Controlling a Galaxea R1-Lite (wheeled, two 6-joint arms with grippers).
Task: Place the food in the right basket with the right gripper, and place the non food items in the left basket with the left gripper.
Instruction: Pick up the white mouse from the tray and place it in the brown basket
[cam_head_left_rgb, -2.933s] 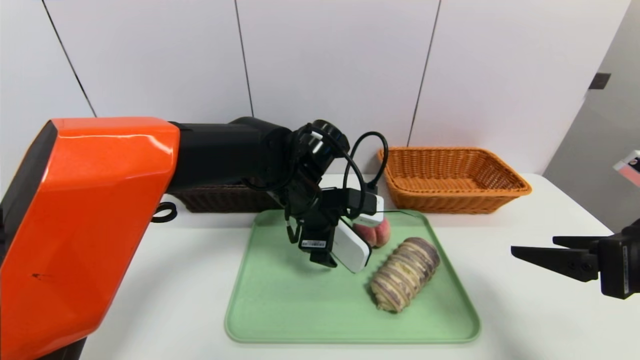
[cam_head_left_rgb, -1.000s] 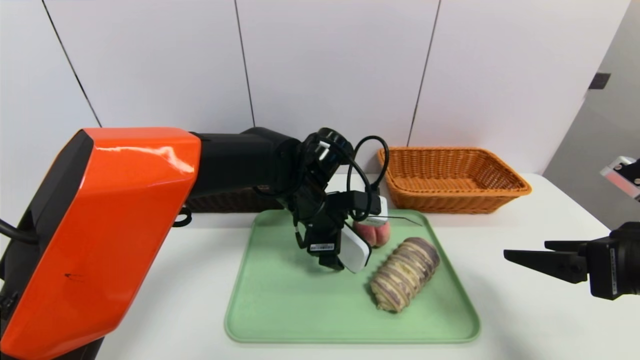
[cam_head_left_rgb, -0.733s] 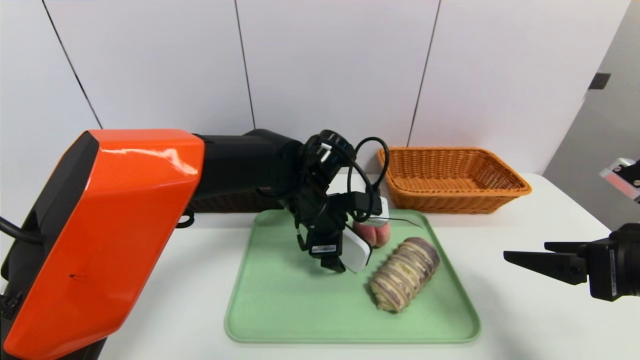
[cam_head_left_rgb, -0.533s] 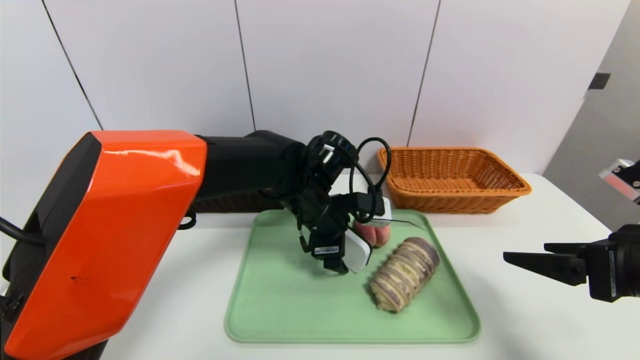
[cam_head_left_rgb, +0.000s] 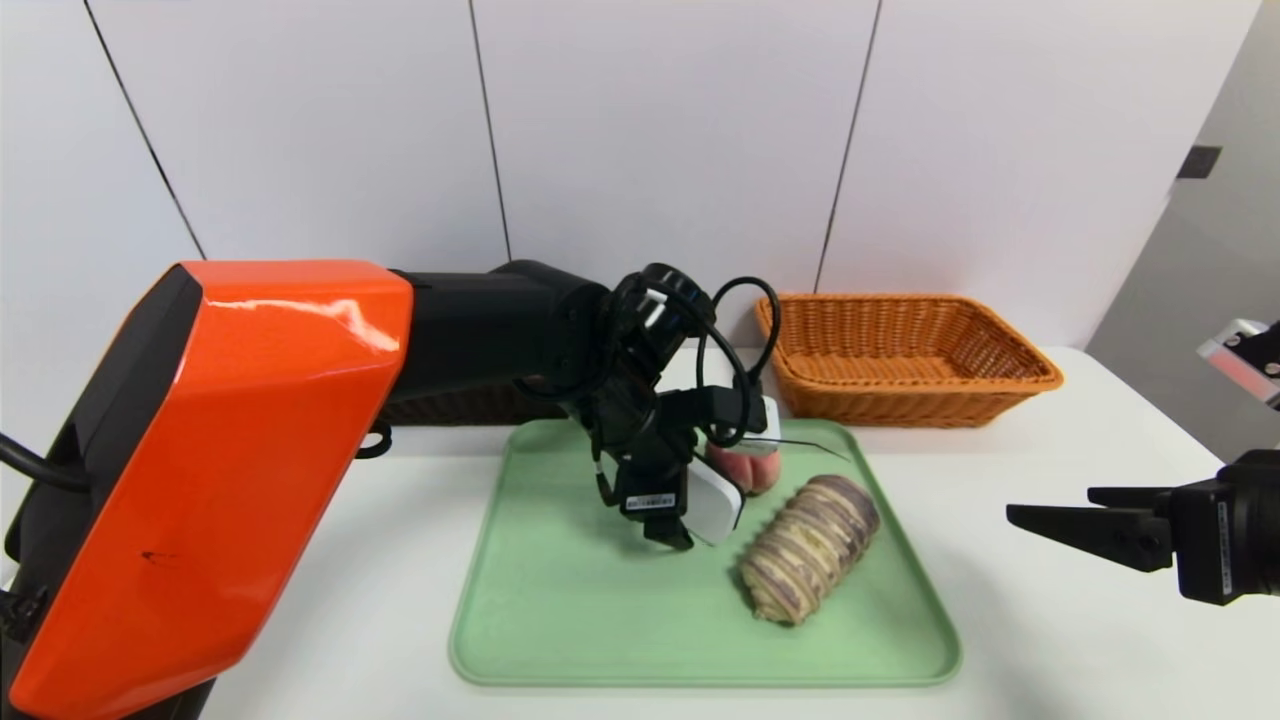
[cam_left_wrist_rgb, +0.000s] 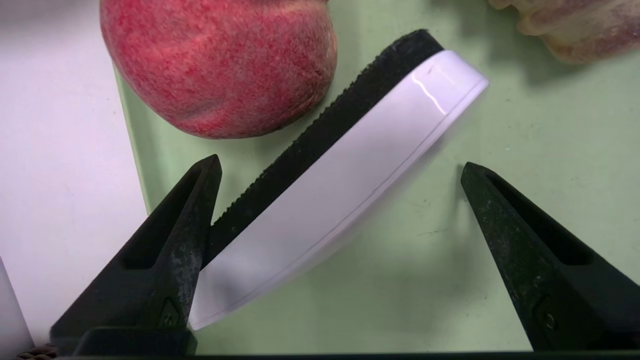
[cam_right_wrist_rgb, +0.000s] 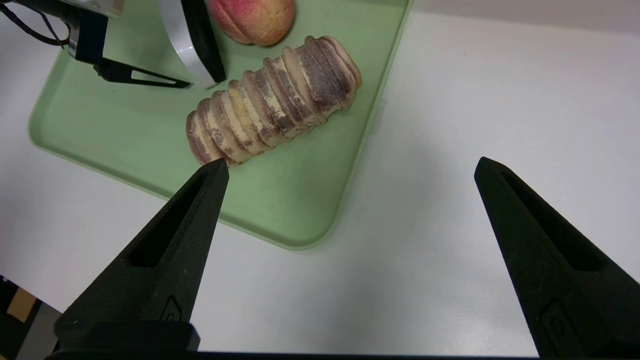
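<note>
Since the earliest frame my left arm has slid a little toward the right basket and dipped over the tray; in the last half second nothing has shifted.

Going left to right: the dark left basket (cam_head_left_rgb: 450, 398) sits mostly hidden behind my left arm, so I cannot tell what is already in it. The left gripper (cam_left_wrist_rgb: 340, 167) hangs over the green tray (cam_head_left_rgb: 560, 620) with its jaws wide apart. The white block (cam_left_wrist_rgb: 335, 190) stands tilted on its edge between them, close against one finger and well clear of the other; whether it touches that finger I cannot tell. Nothing is clamped yet. The peach (cam_head_left_rgb: 745, 468) lies just behind the block, and the bread roll (cam_head_left_rgb: 808, 548) lies near it on the tray. The orange right basket (cam_head_left_rgb: 905, 358) looks empty. The right gripper (cam_right_wrist_rgb: 350, 167) waits over the table off the tray's right side, jaws apart, holding nothing.

I judge the block is the only non-food piece left in view, and both food items remain.
</note>
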